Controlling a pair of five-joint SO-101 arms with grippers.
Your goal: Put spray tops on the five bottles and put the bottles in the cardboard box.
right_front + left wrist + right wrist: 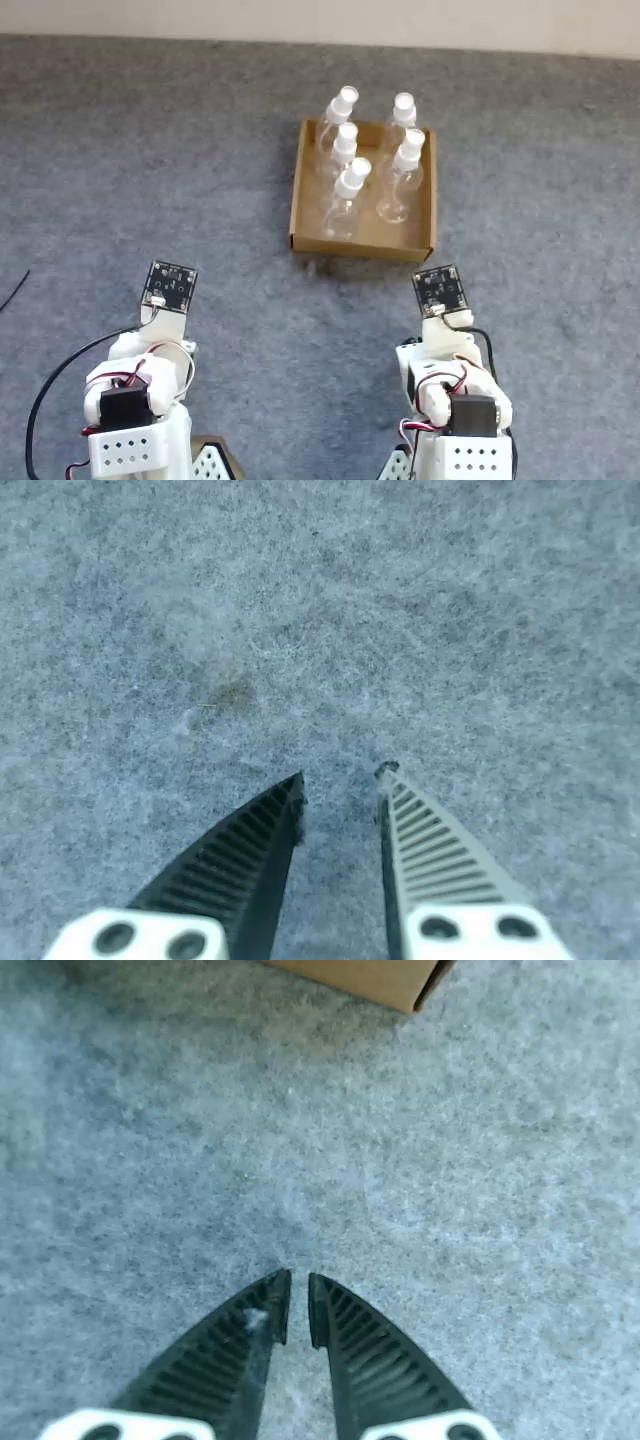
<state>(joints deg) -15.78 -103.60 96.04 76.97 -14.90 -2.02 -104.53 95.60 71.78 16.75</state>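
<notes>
Five bottles stand upright in the cardboard box, each with a white spray top on its neck. Three stand in a column along the box's left side and two along its right. The rearmost pair is hard against the back wall, and the front-left bottle is near the front wall. A strip of bare cardboard floor shows in the front-right part of the box, ahead of the nearer right-hand bottle. The box is shallow and open-topped, so the bottles rise well above its rim.

The box sits on grey carpet, with broad stretches of carpet to either side of it and a narrower band between its front wall and the arms. Beyond the box the carpet ends at a pale strip.

In the high view the left arm and right arm sit folded at the near edge, only the left one well apart from the box. The right arm is the closer one, in line with the box's front-right corner. The left gripper points down at the carpet, its jaws parted by a modest gap and holding nothing. The right gripper also hangs over carpet, with its jaws drawn almost together, only a thin slit between the tips, and nothing between them.
</notes>
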